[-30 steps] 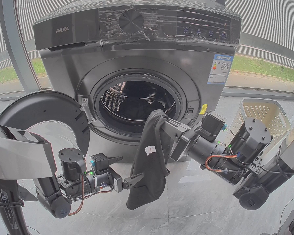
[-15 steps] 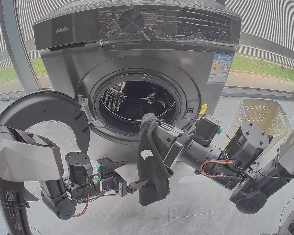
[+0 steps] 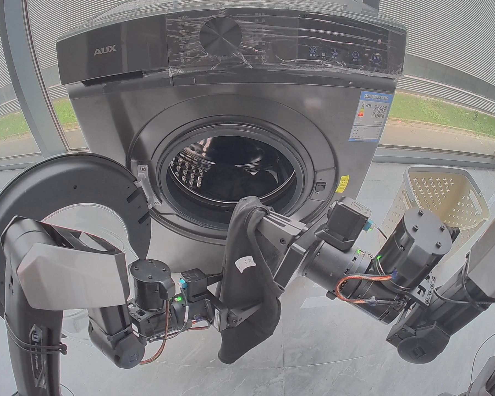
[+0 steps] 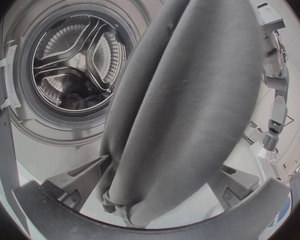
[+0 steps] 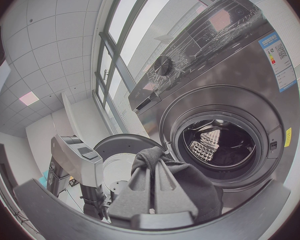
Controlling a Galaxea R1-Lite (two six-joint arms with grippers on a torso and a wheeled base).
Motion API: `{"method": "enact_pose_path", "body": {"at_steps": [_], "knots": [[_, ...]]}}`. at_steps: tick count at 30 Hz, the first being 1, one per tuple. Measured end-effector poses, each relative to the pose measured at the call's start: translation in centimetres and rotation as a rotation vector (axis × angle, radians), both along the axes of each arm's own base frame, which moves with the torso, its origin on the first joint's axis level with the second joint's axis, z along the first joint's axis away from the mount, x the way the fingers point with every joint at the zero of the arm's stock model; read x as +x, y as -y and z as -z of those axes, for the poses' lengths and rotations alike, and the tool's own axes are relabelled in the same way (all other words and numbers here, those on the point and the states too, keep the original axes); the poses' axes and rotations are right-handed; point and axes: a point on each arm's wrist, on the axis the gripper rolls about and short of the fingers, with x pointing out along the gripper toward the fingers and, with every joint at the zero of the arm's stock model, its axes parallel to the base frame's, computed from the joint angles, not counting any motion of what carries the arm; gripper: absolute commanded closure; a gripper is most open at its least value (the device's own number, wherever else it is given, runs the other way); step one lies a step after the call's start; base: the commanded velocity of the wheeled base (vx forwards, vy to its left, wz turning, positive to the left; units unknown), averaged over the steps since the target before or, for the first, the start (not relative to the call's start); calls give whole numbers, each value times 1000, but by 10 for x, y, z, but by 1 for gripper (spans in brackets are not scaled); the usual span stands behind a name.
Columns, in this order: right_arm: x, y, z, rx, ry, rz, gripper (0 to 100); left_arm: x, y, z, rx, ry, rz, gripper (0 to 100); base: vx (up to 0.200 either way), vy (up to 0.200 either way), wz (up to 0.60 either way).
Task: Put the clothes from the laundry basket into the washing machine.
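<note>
Left wrist view: dark clothes [image 4: 77,101] lie in the washing machine drum [image 4: 70,47].

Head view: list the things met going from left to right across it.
open washing machine door → dark garment → label sticker on the washer front → laundry basket

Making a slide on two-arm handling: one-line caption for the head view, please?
Right gripper holds a dark garment up before the open washing machine, left gripper open around its hanging lower part.
</note>
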Motion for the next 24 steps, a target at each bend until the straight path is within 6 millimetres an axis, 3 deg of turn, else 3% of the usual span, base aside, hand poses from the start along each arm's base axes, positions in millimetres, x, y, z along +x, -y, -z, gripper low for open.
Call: {"method": "enact_pose_path", "body": {"at_steps": [2,3,12,24], "knots": [[-1,0,0,-1,-1,-2,100,6,2,3,-3,6,-7,0,0,0,0],[-1,0,0,-1,-2,-3,100,10,3,6,-5,12,-14,100,0,0,0],[4,3,1,-1,-1,12,100,18,3,12,-4,12,-29,100,0,0,0],[38,6,2,21,21,88,100,-27,-18,-26,-8,-5,36,100,0,0,0]]}}
